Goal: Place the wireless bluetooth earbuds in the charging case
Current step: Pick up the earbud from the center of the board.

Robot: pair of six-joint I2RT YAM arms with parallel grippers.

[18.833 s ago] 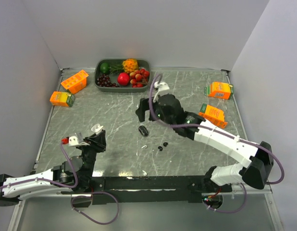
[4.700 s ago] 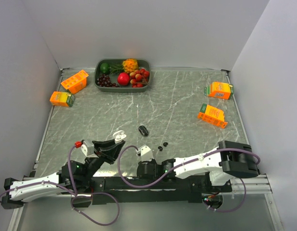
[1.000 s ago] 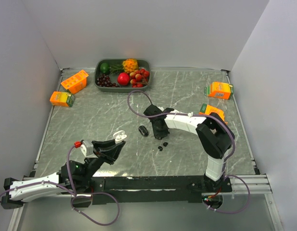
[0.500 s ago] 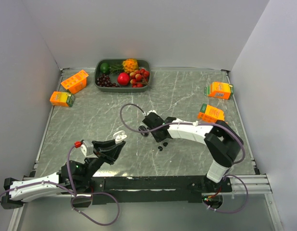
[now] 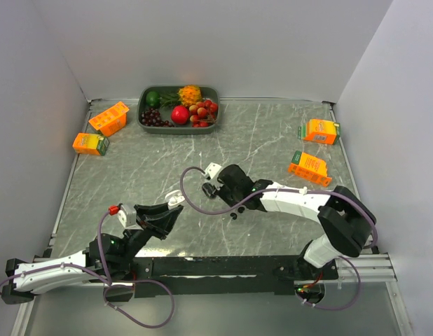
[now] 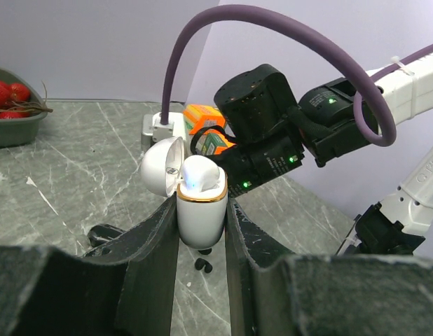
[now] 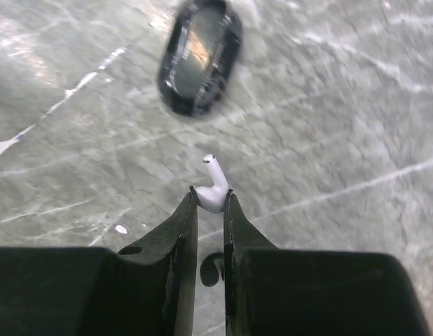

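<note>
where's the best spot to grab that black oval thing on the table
Probably across its two long sides at mid-length, coming straight down from above. The black oval thing lies flat on the table. Its long sides run nearly parallel, while its rounded ends would likely slip out of a pinch.
</note>
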